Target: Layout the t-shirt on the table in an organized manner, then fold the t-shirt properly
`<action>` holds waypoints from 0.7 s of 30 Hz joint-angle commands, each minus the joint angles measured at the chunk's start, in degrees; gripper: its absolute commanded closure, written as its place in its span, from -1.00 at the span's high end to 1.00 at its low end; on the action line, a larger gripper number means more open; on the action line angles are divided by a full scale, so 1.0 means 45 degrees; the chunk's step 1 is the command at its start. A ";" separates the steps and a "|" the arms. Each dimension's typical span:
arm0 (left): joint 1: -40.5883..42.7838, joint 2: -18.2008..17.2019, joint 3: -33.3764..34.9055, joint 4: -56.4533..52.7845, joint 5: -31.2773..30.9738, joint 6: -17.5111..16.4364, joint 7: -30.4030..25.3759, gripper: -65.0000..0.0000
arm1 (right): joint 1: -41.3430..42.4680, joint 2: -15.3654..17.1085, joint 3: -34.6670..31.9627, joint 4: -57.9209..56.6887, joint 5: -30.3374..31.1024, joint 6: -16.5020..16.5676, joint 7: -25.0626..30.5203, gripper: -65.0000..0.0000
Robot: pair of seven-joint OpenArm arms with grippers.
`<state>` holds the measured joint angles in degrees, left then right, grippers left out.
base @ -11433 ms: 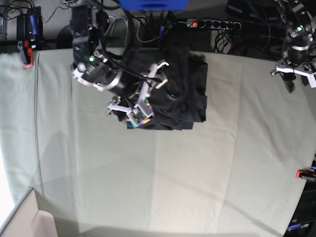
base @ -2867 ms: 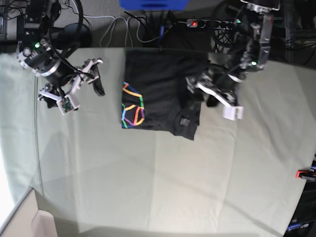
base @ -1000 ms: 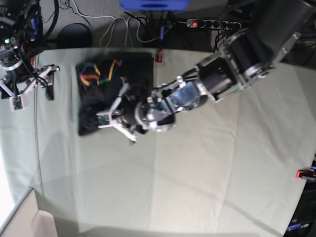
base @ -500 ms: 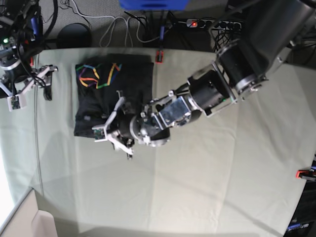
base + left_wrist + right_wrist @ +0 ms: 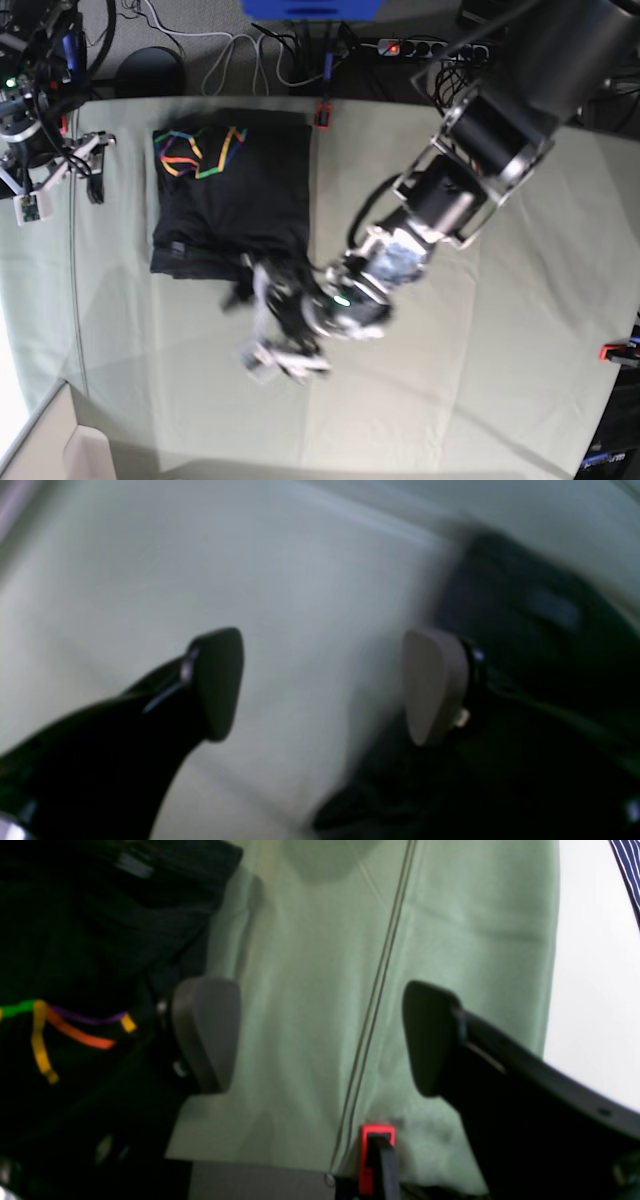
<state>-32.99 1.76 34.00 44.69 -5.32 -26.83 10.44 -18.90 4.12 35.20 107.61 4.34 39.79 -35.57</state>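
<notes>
Left arm stretched low across the table, right arm parked at the edge.

I see the left gripper [image 5: 268, 335] just off the near hem of the folded t-shirt [image 5: 235, 205], fingers apart, holding nothing, the view blurred. The right gripper [image 5: 62, 178] hangs at the table's [image 5: 450, 380] side edge, fingers spread wide over bare cloth. The t-shirt lies flat at the far side, rainbow print [image 5: 197, 152] upward.

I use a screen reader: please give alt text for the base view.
A folded black t-shirt, rainbow print showing, lies on the pale green table. The left gripper hangs open just off its near edge; the right gripper is open at the far side.
</notes>
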 commanded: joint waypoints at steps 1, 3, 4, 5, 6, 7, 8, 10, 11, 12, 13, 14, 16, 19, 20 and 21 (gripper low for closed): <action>0.0035 0.0146 -0.1059 0.0727 -0.0156 -0.0104 -0.0278 0.47 | 0.0008 0.0130 0.0080 0.0203 0.0120 0.0047 0.0276 0.59; 0.1090 -0.0147 -0.3462 0.1821 -0.0156 -0.0104 -0.0161 0.47 | -0.0070 0.0110 0.0080 0.0223 0.0120 0.0047 0.0276 0.59; 0.1578 -0.0264 -0.4498 0.2563 -0.0156 -0.0104 0.0093 0.46 | -0.0109 0.0091 0.0080 0.0223 0.0120 0.0047 0.0276 0.59; 0.2125 -0.0362 -0.5650 0.3442 -0.0156 -0.0104 0.0543 0.46 | -0.0128 0.0032 0.0080 0.0223 0.0120 0.0047 0.0276 0.59; 0.2712 -0.0420 -0.6608 0.4243 -0.0175 -0.0104 0.0992 0.46 | -0.0148 -0.0085 0.0080 0.0203 0.0120 0.0047 0.0276 0.59; 0.3395 -0.0420 -0.7643 0.5142 -0.0136 -0.0104 0.1539 0.46 | -0.0226 -0.0202 0.0080 0.0223 0.0120 0.0047 0.0276 0.59; 0.4001 -0.0459 -0.8561 0.5923 -0.0077 -0.0104 0.1969 0.46 | -0.0285 -0.0261 0.0060 0.0262 0.0140 0.0047 0.0276 0.59; 0.5407 -0.0713 -1.0339 0.7584 -0.0136 -0.0104 0.2809 0.46 | -0.0441 -0.0378 -0.0037 0.0262 0.0198 0.0047 0.0374 0.58; 0.6169 -0.0811 -1.1081 0.8365 -0.0175 -0.0123 0.3161 0.46 | -0.0460 -0.0417 -0.0037 0.0262 0.0198 0.0047 0.0374 0.58; 0.6853 -0.0850 -1.1589 0.8951 -0.0136 -0.0123 0.3434 0.46 | -0.0402 -0.0535 -0.0057 0.0242 0.0198 0.0047 0.0374 0.58; 0.7517 -0.0967 -1.2019 0.9537 -0.0097 -0.0143 0.3629 0.46 | -0.0382 -0.0671 -0.0057 0.0223 0.0179 0.0047 0.0393 0.58; 0.8143 -0.1104 -1.2429 1.0123 -0.0156 -0.0221 0.3805 0.46 | -0.0363 -0.0808 -0.0057 0.0262 0.0159 0.0047 0.0393 0.58; 0.9530 -0.1221 -1.3113 1.1022 -0.0175 -0.0182 0.3922 0.46 | -0.0363 -0.0906 -0.0057 0.0262 0.0140 0.0047 0.0393 0.54; 1.1386 -0.1104 -1.3953 1.2272 -0.0175 -0.0202 0.3922 0.46 | -0.0460 -0.0906 -0.0037 0.0242 0.0179 0.0047 0.0393 0.28; 1.1991 -0.1045 -1.4168 1.2722 -0.0175 -0.0202 0.3922 0.46 | -0.0460 -0.0906 -0.0037 0.0223 0.0159 0.0047 0.0335 0.12; 1.2499 -0.0928 -1.4305 1.3034 -0.0175 -0.0182 0.3922 0.46 | -0.0480 -0.0906 -0.0018 0.0223 0.0140 0.0047 0.0296 -0.03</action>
<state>23.16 -2.46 -30.35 102.26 -5.54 -27.40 29.34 -21.10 -0.43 34.87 107.63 4.27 39.83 -35.62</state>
